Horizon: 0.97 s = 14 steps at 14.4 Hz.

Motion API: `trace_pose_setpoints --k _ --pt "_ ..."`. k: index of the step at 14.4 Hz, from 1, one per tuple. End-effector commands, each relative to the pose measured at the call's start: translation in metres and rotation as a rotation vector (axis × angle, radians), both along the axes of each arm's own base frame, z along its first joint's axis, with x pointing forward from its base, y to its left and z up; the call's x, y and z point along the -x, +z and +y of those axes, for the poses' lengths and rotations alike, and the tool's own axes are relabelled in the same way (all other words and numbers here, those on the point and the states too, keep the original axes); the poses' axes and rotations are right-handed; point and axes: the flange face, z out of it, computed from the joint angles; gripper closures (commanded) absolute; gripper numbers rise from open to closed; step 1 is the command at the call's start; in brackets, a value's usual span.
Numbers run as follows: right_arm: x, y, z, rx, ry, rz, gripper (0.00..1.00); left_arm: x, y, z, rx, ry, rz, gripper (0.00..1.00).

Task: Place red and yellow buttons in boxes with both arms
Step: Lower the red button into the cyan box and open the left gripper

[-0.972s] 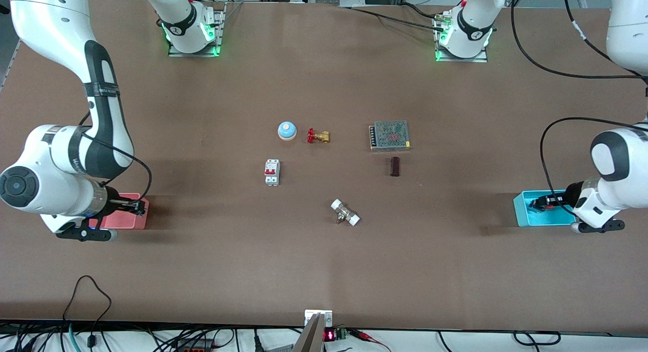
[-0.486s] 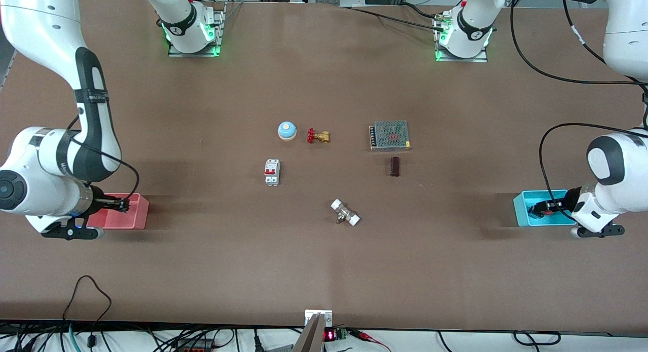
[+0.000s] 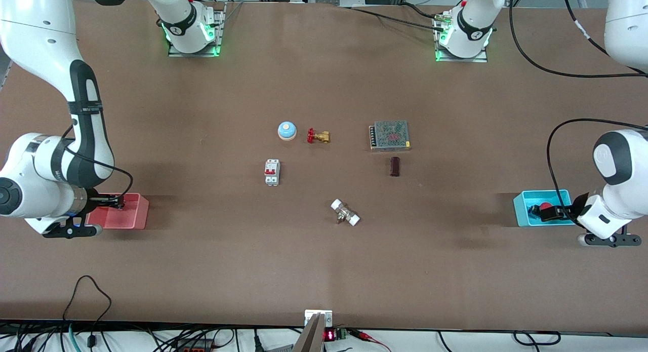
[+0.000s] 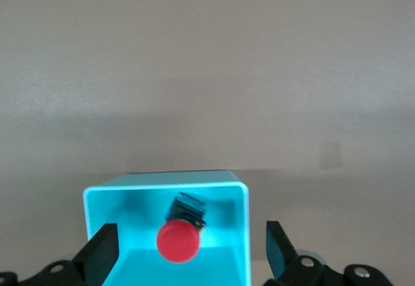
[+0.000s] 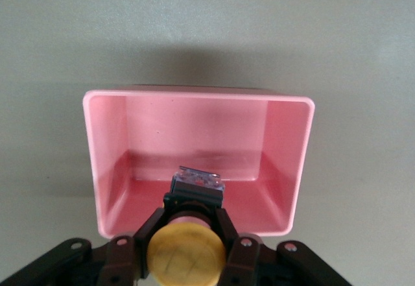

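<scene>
Right wrist view: your right gripper (image 5: 187,226) is pinching the light, rigid yellow button (image 5: 186,250) by its neck over the pink box (image 5: 104,163), while the left gripper (image 4: 192,253) is hanging wide open over the red button (image 4: 177,241) lying in the cyan box (image 4: 241,221).

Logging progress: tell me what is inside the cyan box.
The cyan box holds the red button, lying loose between the open fingers of the left gripper. Its black base shows; the box floor under it and nearest the gripper is hidden.

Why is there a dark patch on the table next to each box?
Shadows: in the front view, one runs from the pink box toward the table's middle, another from the cyan box. In the right wrist view, the yellow button looks soft, too close to the camera.
</scene>
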Motion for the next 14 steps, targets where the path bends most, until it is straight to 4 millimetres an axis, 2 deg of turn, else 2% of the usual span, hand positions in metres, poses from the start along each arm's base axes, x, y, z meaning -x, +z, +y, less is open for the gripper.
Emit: trace_pose_setpoints --k 1,4,7,9,12,14 --pt "-0.002 -0.005 -0.007 -0.008 0.057 -0.01 0.78 0.012 0.032 -0.027 -0.005 -0.024 0.011 0.0" --pt "-0.004 -0.017 -0.008 -0.008 0.065 -0.016 0.78 0.03 0.067 -0.053 -0.006 -0.016 -0.011 0.0" --pt "-0.007 -0.028 -0.007 -0.007 0.067 -0.045 0.78 0.051 0.107 -0.064 -0.024 -0.021 -0.05 0.0" --pt "-0.009 -0.034 -0.005 -0.01 0.067 -0.055 0.78 0.069 0.124 -0.082 -0.032 -0.026 -0.058 0.0" --pt "-0.009 -0.037 -0.006 -0.009 0.066 -0.061 0.77 0.091 0.159 -0.093 -0.053 -0.012 -0.063 0.0" --pt "-0.008 -0.043 -0.005 -0.009 0.068 -0.056 0.77 0.104 0.185 -0.091 -0.031 0.003 -0.061 0.0"
